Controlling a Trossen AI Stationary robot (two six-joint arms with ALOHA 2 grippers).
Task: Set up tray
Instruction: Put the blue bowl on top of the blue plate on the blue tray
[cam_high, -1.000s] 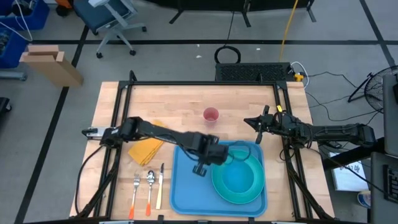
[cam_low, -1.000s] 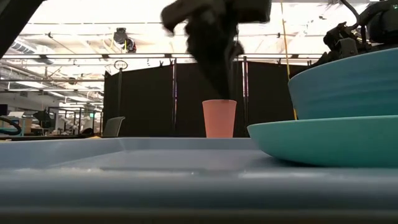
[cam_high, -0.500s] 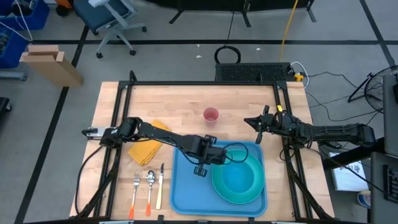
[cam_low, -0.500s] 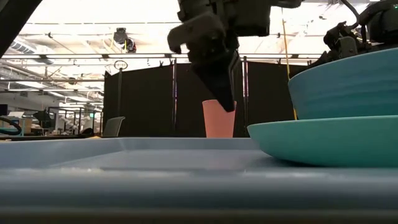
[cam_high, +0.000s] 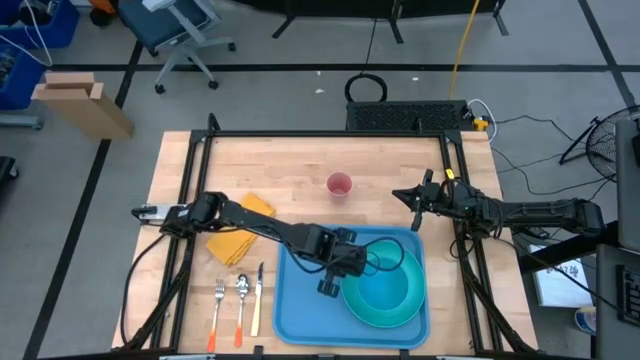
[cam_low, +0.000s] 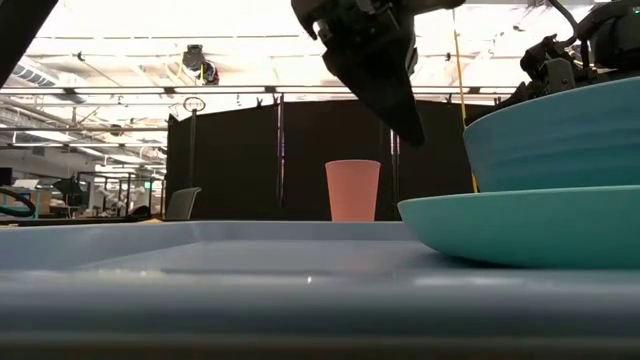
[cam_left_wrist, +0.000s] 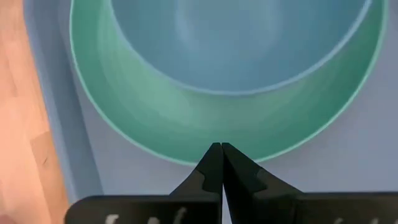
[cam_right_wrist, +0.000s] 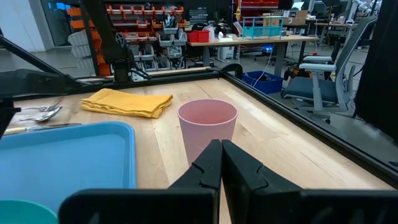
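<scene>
The blue tray (cam_high: 300, 300) lies near the table's front edge. On it rests a turquoise plate (cam_high: 412, 300) with a blue bowl (cam_left_wrist: 236, 37) standing in it. My left gripper (cam_high: 340, 278) is shut and hangs above the tray beside the plate's rim (cam_left_wrist: 186, 158), slanting down; in the low view its tips (cam_low: 413, 136) are well clear of the tray (cam_low: 200, 270). My right gripper (cam_high: 405, 195) is shut and waits level at the far right. It points at a pink cup (cam_right_wrist: 207, 127), which stands upright on the wood.
A folded yellow napkin (cam_high: 238, 232) lies left of the tray. A fork (cam_high: 218, 305), a spoon (cam_high: 240, 305) and a knife (cam_high: 258, 300) lie side by side by the tray's left edge. The pink cup (cam_high: 339, 185) stands beyond the tray's far edge. Black frame rails run along the table's sides.
My left gripper has moved over the tray toward the table's near right, closer to the plate. It has tipped to a flatter slant, and its tips sit higher in the low view. Its fingers look shut throughout. The right arm kept still.
</scene>
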